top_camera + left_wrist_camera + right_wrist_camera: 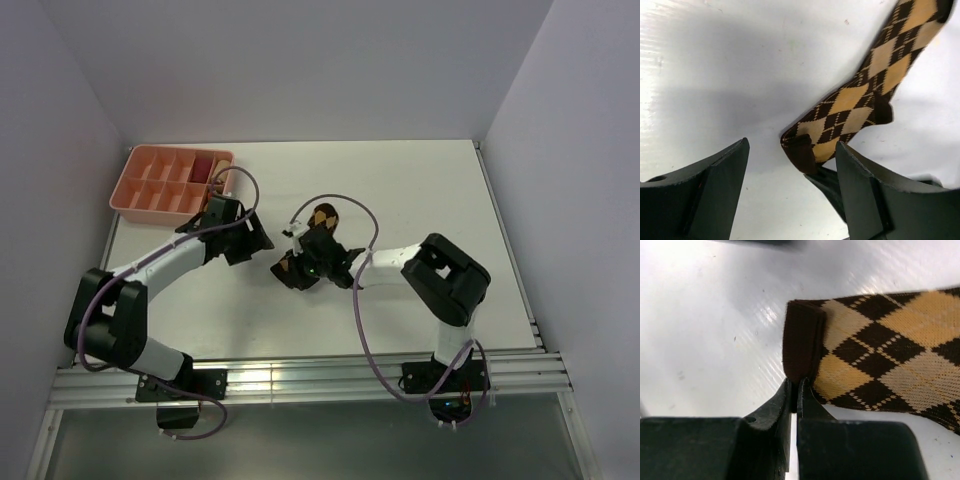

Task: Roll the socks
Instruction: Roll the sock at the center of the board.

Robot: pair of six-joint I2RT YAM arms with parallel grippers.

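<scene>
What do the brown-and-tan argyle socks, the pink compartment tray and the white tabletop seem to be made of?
The brown-and-tan argyle socks: knitted fabric, matte; stitch rows visible. The pink compartment tray: probably moulded plastic, smooth, uniform colour. The white tabletop: hard, semi-gloss, perhaps laminate; it shows glare and fine streaks.

Left gripper [792,145], right gripper [795,390]: two. Socks [880,350]: one argyle strip, cuff layered; one or two, cannot tell. Pink tray [130,192], far left: one. Reddish roll [205,166]: one.
</scene>
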